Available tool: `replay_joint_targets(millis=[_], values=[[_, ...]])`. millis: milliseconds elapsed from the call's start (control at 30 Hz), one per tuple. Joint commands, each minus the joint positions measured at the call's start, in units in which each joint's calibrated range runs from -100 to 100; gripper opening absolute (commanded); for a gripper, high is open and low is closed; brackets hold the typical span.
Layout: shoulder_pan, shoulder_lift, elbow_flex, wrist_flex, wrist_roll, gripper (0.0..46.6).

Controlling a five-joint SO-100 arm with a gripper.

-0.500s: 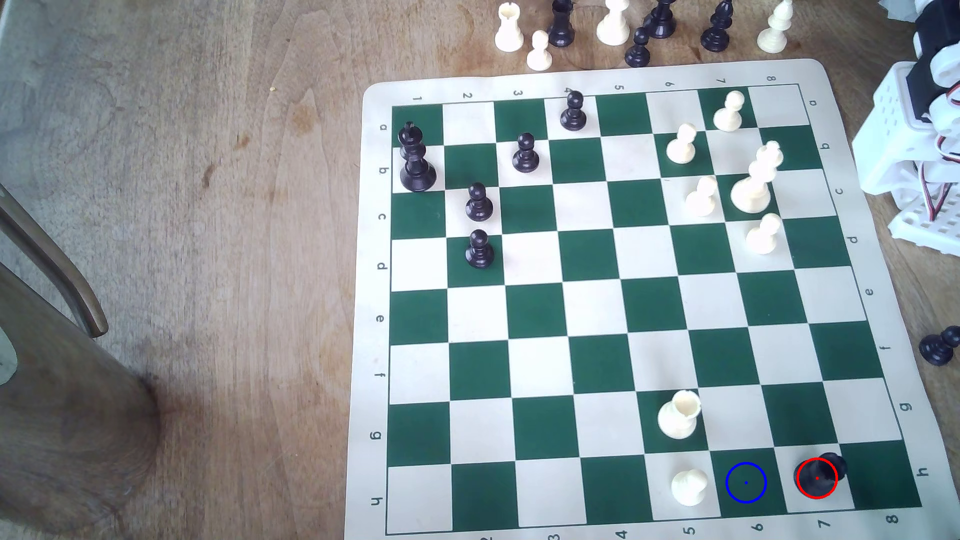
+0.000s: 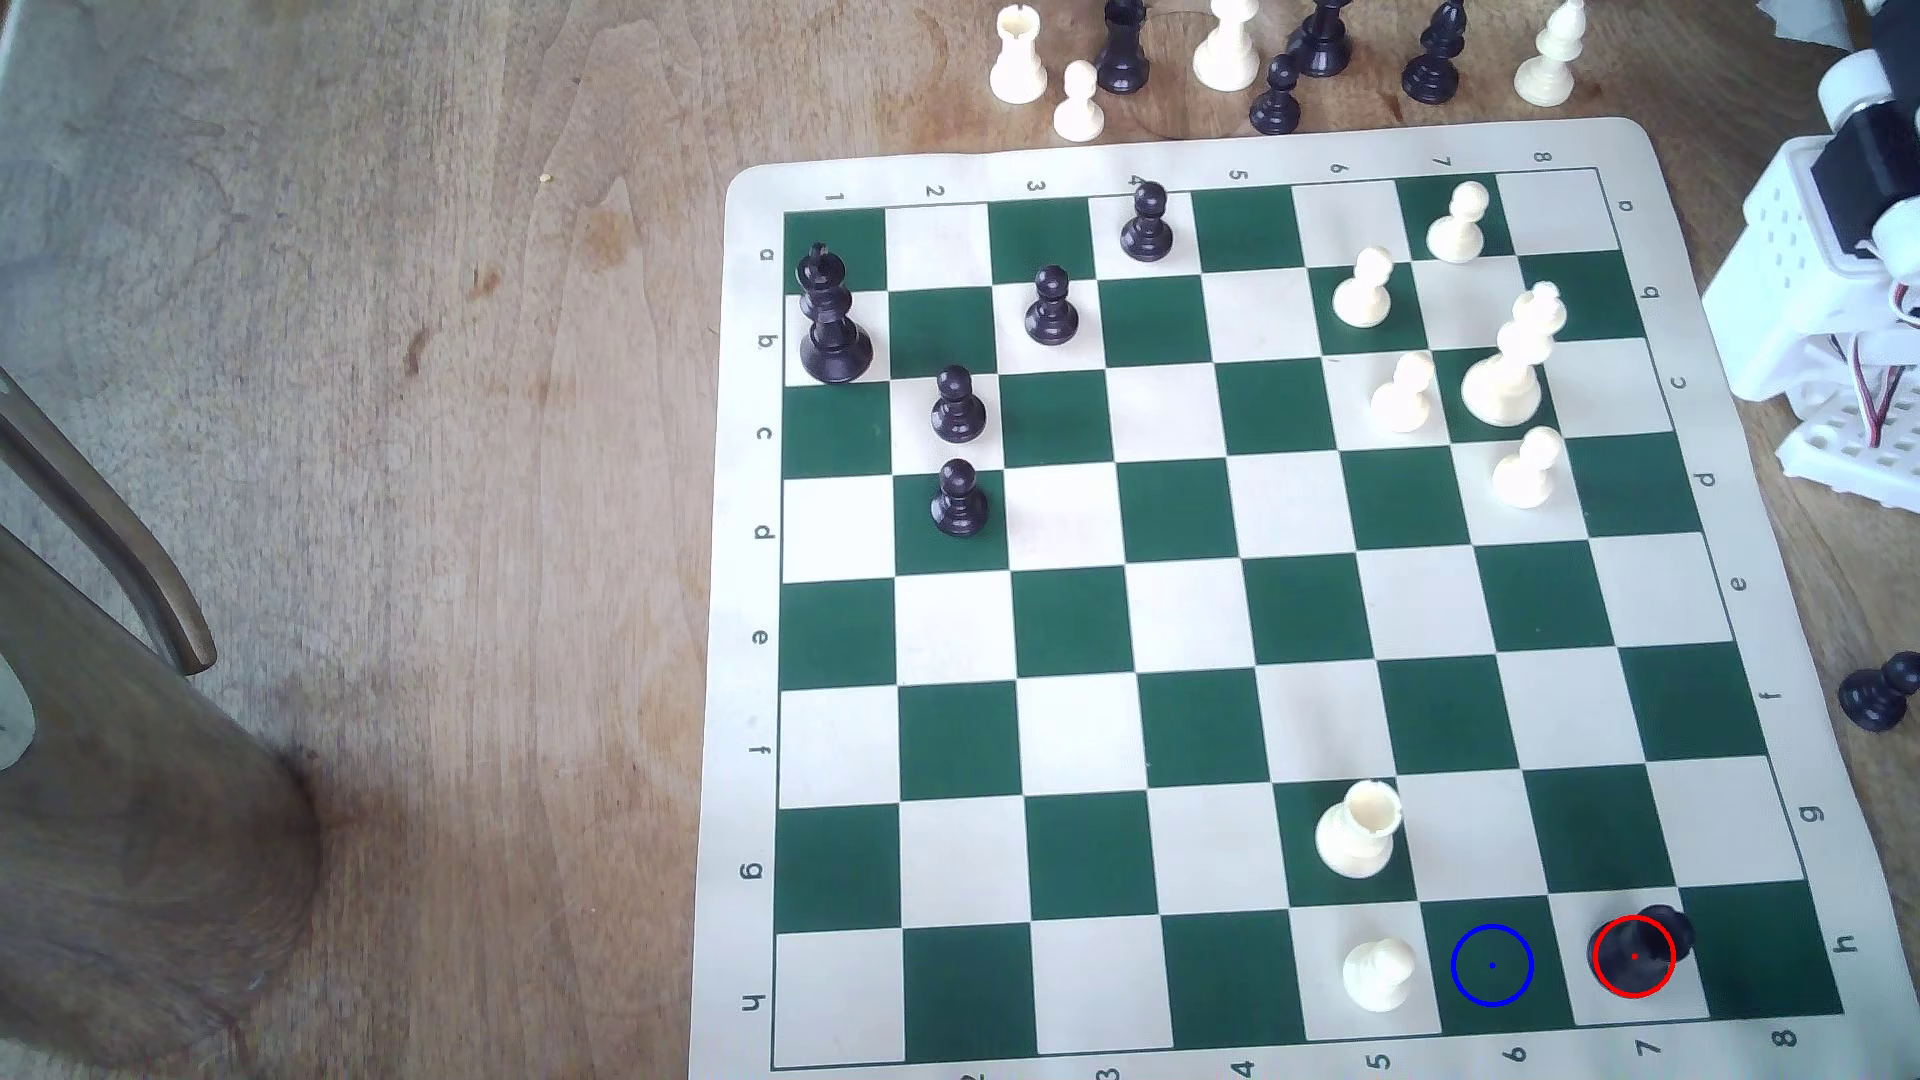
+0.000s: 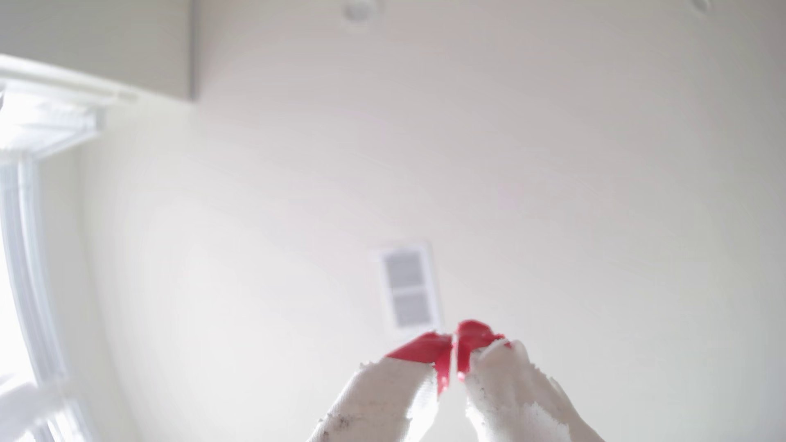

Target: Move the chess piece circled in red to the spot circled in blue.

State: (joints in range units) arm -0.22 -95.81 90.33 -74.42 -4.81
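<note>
The white arm [image 2: 1849, 239] at the frame's right edge has shifted slightly, its red-tipped claw [image 3: 454, 357] pinched closed on nothing, and the glossy black pawn [image 2: 1647, 950] sits untouched beside the blue-ringed green square [image 2: 1492, 966].

Black king [image 2: 831, 317], white rook [image 2: 1357, 828] on board [image 2: 1174, 613].

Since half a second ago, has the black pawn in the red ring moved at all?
No. The black pawn sits on the same cream square, beside the blue-ringed green square in the exterior view, exactly as before.
</note>
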Motion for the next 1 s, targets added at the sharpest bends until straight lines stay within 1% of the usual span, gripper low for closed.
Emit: replay_joint_targets(millis=[0,100,167,267,333,367,400,433,467,533,567,600,733,767,867,900,967], values=[[-0.6,0.06,-8.73,25.04,-0.1,0.2],[-0.6,0.06,-12.27,33.55,-0.15,0.2],[-0.29,0.06,-15.72,44.2,-0.2,0.2],[0.34,0.06,-19.16,54.03,-0.2,0.2],[1.75,0.06,-23.06,65.5,-0.05,8.7],[1.67,0.06,-24.42,69.84,0.54,10.1],[0.96,0.06,-25.51,73.03,1.22,7.7],[-0.05,0.06,-26.14,74.83,2.88,3.8],[-1.54,0.06,-27.23,79.66,4.49,1.5],[-2.79,0.22,-29.5,86.87,5.37,0.4],[-3.81,0.9,-30.86,90.56,5.42,0.2],[-6.08,2.94,-34.75,98.75,5.08,0.2],[-11.0,7.61,-40.47,110.87,3.76,0.2],[-14.52,11.35,-42.73,116.6,3.61,0.2],[-20.15,17.8,-45.54,124.3,2.59,0.2],[-22.34,22.47,-45.63,126.43,0.63,0.2],[-24.38,27.39,-45.63,127.41,-1.51,0.2]])
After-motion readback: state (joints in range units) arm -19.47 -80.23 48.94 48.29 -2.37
